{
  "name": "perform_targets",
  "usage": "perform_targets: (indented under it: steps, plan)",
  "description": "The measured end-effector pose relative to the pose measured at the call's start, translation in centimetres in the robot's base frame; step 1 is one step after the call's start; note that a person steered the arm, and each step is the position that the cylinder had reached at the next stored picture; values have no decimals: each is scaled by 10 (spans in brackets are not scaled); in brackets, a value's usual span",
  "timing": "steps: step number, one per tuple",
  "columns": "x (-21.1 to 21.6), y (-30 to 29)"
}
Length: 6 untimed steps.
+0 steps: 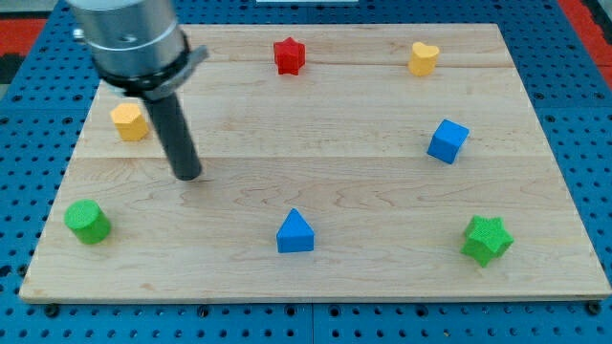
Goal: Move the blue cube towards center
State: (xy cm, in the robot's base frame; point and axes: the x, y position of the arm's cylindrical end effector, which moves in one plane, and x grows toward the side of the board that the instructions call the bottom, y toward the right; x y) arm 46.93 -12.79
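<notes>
The blue cube point(448, 140) sits on the wooden board point(316, 268) at the view's right, about mid-height. My tip point(188, 176) rests on the board at the view's left, far from the blue cube. The rod rises from it to the arm's grey housing at the view's top left. The tip touches no block. The nearest block to it is an orange hexagonal block point(129, 121), up and to its left.
A red star point(289, 54) and an orange heart point(424, 57) lie along the view's top. A green cylinder point(88, 221) is at bottom left, a blue triangular block point(295, 232) at bottom middle, a green star point(486, 239) at bottom right.
</notes>
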Motion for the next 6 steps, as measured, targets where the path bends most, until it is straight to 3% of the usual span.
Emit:
perform_targets:
  steps: [1, 5, 6]
  plan:
    - [0, 21]
    - [4, 300]
    - [-8, 341]
